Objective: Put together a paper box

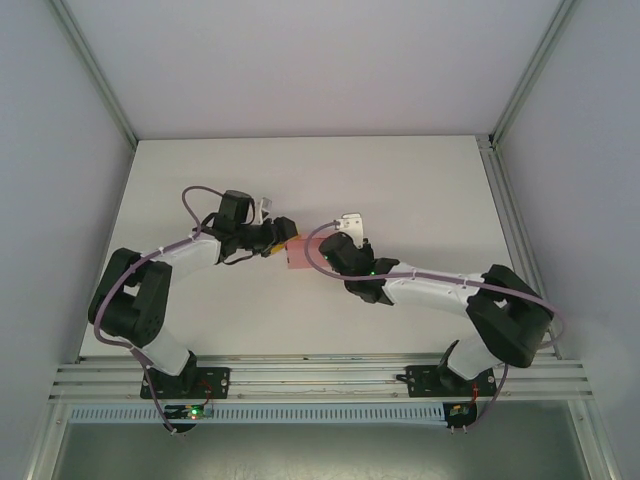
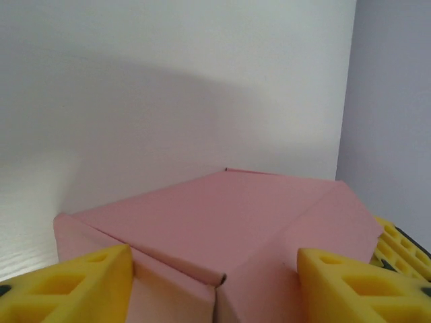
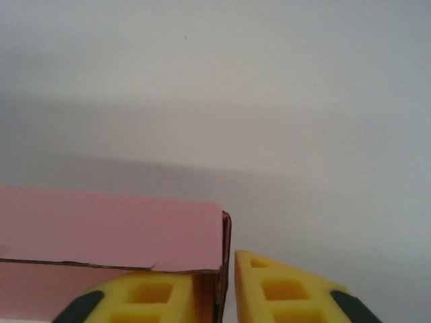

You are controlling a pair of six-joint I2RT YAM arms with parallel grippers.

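White table [image 1: 400,180] first, boxed in by pale walls at left, right and back, with a metal rail [image 1: 320,378] along the near edge. Plenty of bare surface toward the back and both far corners, less toward the rail.

Left arm [image 1: 150,290]: folded up from its base, elbow out toward the left wall, forearm swung in to the middle. Right arm [image 1: 450,290]: much the same in mirror, elbow near the right side, forearm stretched long toward centre. Meeting point about mid-table.

There, the paper box [image 1: 297,252], pink and folded up (not a flat sheet), between the left gripper [image 1: 283,238] and the right gripper [image 1: 325,257], well clear of every table edge.

From the left wrist: box top and a sloping flap seen close, a corner pointing at the camera, yellow fingers [image 2: 74,282] standing wide apart on either side of it. Cannot tell whether pressing the card or merely beside it.

From the right wrist (a detail unreadable from overhead): jaws nearly together, a thin upright box wall slotted between the fingers [image 3: 283,289]. Cannot tell whether clamped on it or loose around it.
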